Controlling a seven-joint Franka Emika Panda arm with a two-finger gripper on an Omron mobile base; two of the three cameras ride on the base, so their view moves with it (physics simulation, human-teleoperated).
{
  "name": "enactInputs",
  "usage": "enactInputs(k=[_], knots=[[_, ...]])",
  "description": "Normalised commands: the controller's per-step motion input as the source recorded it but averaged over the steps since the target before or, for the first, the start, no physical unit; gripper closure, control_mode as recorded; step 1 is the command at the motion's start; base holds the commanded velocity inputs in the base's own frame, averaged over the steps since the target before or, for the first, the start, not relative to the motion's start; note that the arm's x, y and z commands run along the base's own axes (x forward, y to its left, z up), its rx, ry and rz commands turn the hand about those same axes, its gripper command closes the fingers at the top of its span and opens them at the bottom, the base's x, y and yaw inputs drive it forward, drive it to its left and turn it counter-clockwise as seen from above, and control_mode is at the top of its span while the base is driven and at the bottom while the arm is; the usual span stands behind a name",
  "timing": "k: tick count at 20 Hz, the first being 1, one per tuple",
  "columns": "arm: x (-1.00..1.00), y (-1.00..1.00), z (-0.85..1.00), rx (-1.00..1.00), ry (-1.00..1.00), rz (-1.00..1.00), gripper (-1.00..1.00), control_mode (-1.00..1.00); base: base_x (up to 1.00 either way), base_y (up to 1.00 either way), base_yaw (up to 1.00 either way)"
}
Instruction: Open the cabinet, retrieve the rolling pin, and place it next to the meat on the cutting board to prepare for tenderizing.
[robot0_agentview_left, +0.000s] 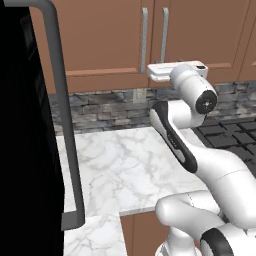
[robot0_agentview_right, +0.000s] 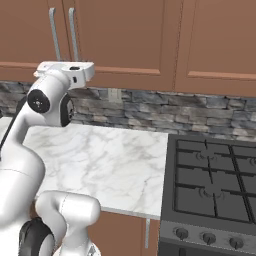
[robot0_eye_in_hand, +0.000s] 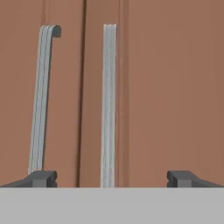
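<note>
White marble counter (robot0_agentview_left: 125, 160) runs below a grey stone backsplash (robot0_agentview_right: 165, 111), with brown wall cabinetry above. Mounted above the backsplash, the cabinet (robot0_agentview_left: 110, 35) has both doors closed, meeting at a dark vertical seam. Each door carries a slim silver bar handle: the left handle (robot0_eye_in_hand: 41, 100) and the right handle (robot0_eye_in_hand: 109, 105) stand upright on either side of the seam.

The gripper (robot0_eye_in_hand: 111, 178) faces the door fronts at close range. Its fingertips (robot0_eye_in_hand: 41, 178) are spread wide apart, holding nothing. In the hand view the right handle lies between the two tips, nearer the left one, while the left handle lines up with the left tip. Whether either tip touches a handle cannot be told.

A black gas cooktop (robot0_agentview_right: 215, 185) adjoins the counter on the right. A tall black appliance with a grey bar handle (robot0_agentview_left: 62, 115) stands at the left.
</note>
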Motion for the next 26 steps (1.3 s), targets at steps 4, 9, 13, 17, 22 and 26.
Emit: enactInputs(k=[4, 9, 13, 17, 22, 26], knots=[[0.45, 0.00, 0.00, 0.00, 0.00, 0.00, -1.00, -1.00, 0.00, 0.00, 0.00], [0.47, 0.02, 0.00, -0.03, 0.00, -0.02, -1.00, -1.00, 0.00, 0.00, 0.00], [0.37, 0.04, 0.00, -0.02, 0.00, -0.02, -1.00, -1.00, 0.00, 0.00, 0.00], [0.26, 0.00, 0.00, 0.00, 0.00, 0.00, -1.00, -1.00, 0.00, 0.00, 0.00], [0.23, 0.01, -0.01, -0.01, 0.00, 0.00, 1.00, -1.00, 0.00, 0.00, 0.00], [0.28, 0.10, 0.00, -0.01, 0.01, 0.00, 1.00, -1.00, 0.00, 0.00, 0.00]])
